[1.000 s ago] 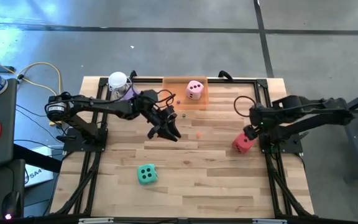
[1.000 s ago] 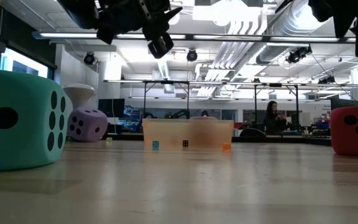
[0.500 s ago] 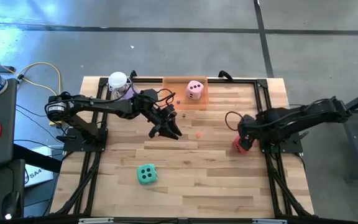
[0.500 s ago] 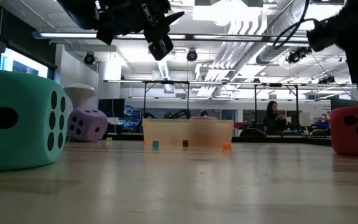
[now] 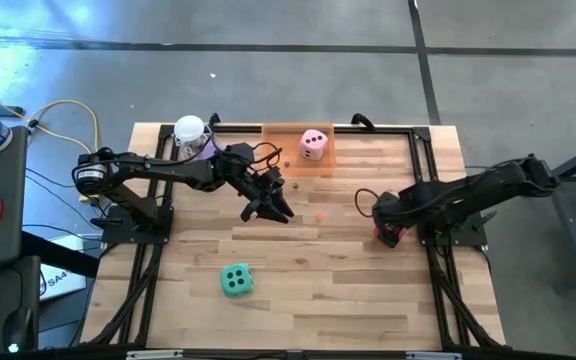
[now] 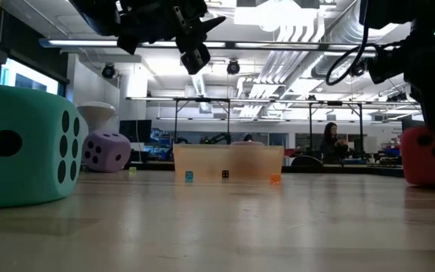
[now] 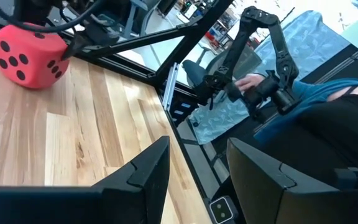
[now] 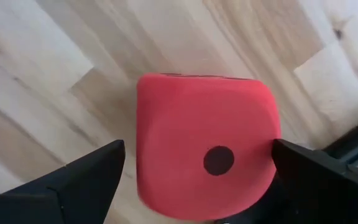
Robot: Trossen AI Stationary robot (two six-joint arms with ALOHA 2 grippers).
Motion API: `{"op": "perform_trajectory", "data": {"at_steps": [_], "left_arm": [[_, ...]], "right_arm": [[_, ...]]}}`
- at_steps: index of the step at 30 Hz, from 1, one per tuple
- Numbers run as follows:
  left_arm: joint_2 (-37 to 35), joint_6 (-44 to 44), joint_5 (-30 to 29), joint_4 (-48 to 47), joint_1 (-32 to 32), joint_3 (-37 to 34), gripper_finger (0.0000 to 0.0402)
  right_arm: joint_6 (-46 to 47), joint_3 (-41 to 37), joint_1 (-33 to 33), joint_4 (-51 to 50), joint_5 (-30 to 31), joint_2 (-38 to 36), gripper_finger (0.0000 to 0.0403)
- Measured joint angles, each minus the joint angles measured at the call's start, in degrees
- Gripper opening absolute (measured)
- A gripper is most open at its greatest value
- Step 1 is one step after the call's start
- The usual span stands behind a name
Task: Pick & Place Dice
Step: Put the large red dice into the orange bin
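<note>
The red die point(image 8: 204, 140) rests flat on the wood near the table's right side. My right gripper point(image 8: 197, 162) is open above it, pointing down, with one finger on each side of the die; it hides most of the die point(image 5: 385, 234) in the high view. My left gripper point(image 5: 268, 208) hangs open in the air over the table's middle. The pink die point(image 5: 314, 144) sits in the orange tray point(image 5: 276, 140). The green die point(image 5: 236, 280) lies toward the near edge. The purple die point(image 5: 205, 150) is beside the white-topped cup point(image 5: 189, 130).
A few tiny coloured cubes point(image 6: 225, 174) lie on the table by the tray. A black frame point(image 5: 423, 150) runs along the table's edges. People point(image 6: 329, 142) are in the room beyond the table. Bare wood point(image 5: 318, 270) lies between the green and red dice.
My right gripper has moved toward the table's left and come down over the red die, now straddling it and covering it from above. The die has stayed where it was. My left arm has kept still.
</note>
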Motion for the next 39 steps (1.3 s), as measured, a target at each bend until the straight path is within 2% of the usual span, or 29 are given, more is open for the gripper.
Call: {"op": "perform_trajectory", "data": {"at_steps": [13,32,39], "left_arm": [[0.0,-0.5,0.0,0.0,0.0,0.0,0.0155],[0.0,-0.9,-2.2,0.0,0.0,0.0,0.0155],[0.0,-0.9,-2.3,0.0,-0.3,0.0,0.0155]], "right_arm": [[-1.0,0.0,0.0,-0.6,2.3,3.5,0.0398],[2.0,0.0,0.0,-0.5,-0.6,3.5,0.0398],[1.7,0.2,0.1,4.6,-1.4,3.3,0.0398]]}}
